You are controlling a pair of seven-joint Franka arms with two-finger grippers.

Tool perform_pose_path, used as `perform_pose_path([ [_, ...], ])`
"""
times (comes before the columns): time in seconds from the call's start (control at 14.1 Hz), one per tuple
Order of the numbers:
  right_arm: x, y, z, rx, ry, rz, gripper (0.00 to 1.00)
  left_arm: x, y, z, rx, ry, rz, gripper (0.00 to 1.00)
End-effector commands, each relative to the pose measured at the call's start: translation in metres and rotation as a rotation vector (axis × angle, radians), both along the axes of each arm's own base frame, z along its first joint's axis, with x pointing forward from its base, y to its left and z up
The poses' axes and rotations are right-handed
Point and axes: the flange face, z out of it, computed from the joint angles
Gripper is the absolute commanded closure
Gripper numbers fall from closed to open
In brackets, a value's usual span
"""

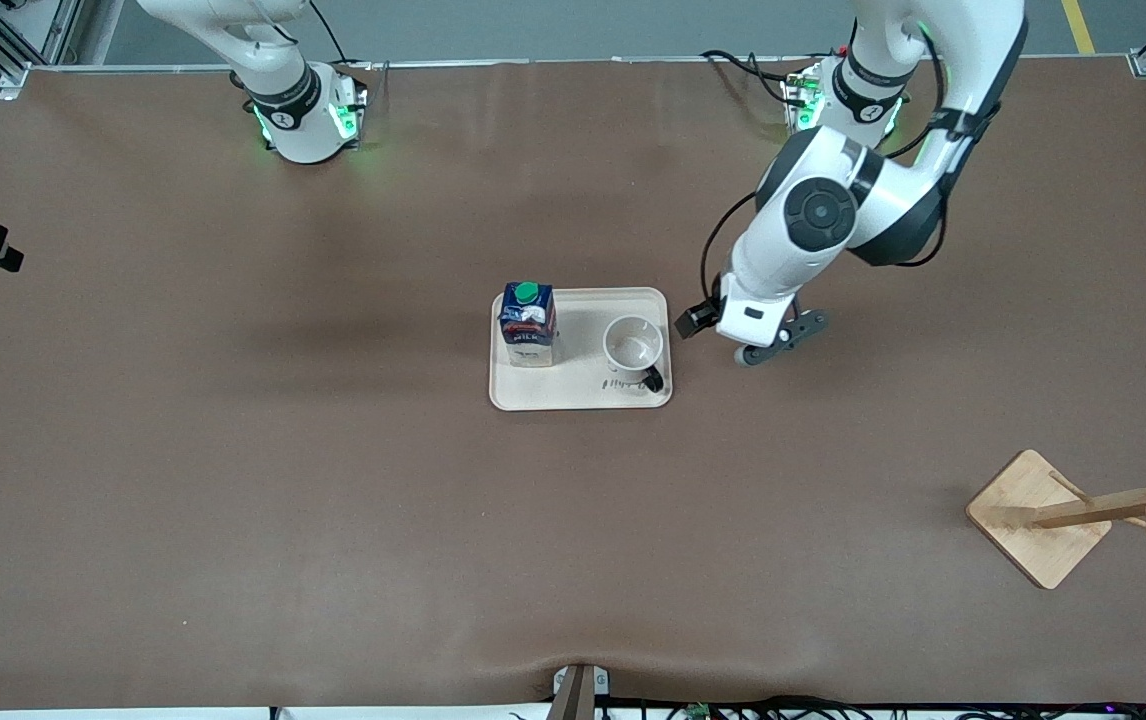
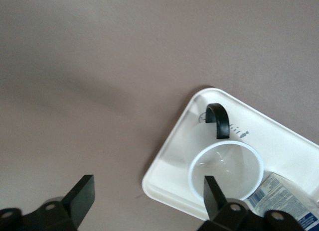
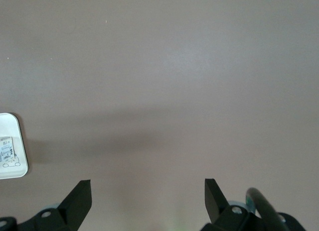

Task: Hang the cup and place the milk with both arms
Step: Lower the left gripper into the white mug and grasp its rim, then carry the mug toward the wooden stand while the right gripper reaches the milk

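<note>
The cup (image 1: 633, 347), a white mug with a black loop handle (image 1: 652, 379), stands upright on a cream tray (image 1: 580, 395) in the middle of the table. The milk (image 1: 527, 325), a dark blue carton with a green cap, stands on the same tray toward the right arm's end. My left gripper (image 1: 768, 350) is open and empty over the table beside the tray, at the cup's side. In the left wrist view the cup (image 2: 227, 171) lies by one fingertip (image 2: 212, 191). My right gripper (image 3: 148, 193) is open and empty over bare table; it is at the left edge of the front view.
A wooden mug rack (image 1: 1083, 510) with pegs stands on a square base near the front camera at the left arm's end. The tray corner (image 3: 12, 166) shows at the edge of the right wrist view.
</note>
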Motion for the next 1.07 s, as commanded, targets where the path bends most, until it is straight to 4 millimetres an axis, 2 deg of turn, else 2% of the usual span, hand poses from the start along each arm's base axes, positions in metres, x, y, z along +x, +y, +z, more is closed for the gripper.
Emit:
perform_pose_path([
  [0.0,0.015,-0.003,-0.004,-0.006,-0.065,-0.007,0.00,-0.003,-0.023,-0.019,-0.033,-0.014,0.019,0.20],
  [0.21,0.023,-0.002,-0.011,-0.007,-0.068,-0.001,0.00,-0.004,-0.036,-0.048,-0.055,-0.018,0.040,0.22],
  [0.36,0.025,0.006,-0.012,-0.007,-0.065,0.013,0.00,-0.006,-0.045,-0.065,-0.057,-0.028,0.041,0.22],
  [0.5,0.027,0.009,-0.014,-0.004,-0.064,0.016,0.00,-0.012,-0.055,-0.083,-0.048,-0.034,0.043,0.27],
  [0.64,0.029,0.005,-0.022,0.007,-0.052,0.006,0.00,-0.012,-0.056,-0.095,-0.040,-0.046,0.035,0.41],
  [0.78,0.030,0.005,-0.024,0.030,-0.050,0.001,0.00,-0.014,-0.060,-0.102,-0.043,-0.041,0.030,0.58],
  [0.85,0.030,0.005,-0.025,0.030,-0.047,0.001,0.00,-0.014,-0.060,-0.103,-0.041,-0.041,0.027,0.72],
  [0.92,0.033,0.005,-0.032,0.031,-0.035,-0.001,0.00,-0.013,-0.061,-0.101,-0.042,-0.044,0.026,0.90],
  [1.0,0.037,0.006,-0.040,0.033,-0.019,-0.001,0.00,-0.011,-0.061,-0.099,-0.045,-0.049,0.027,1.00],
])
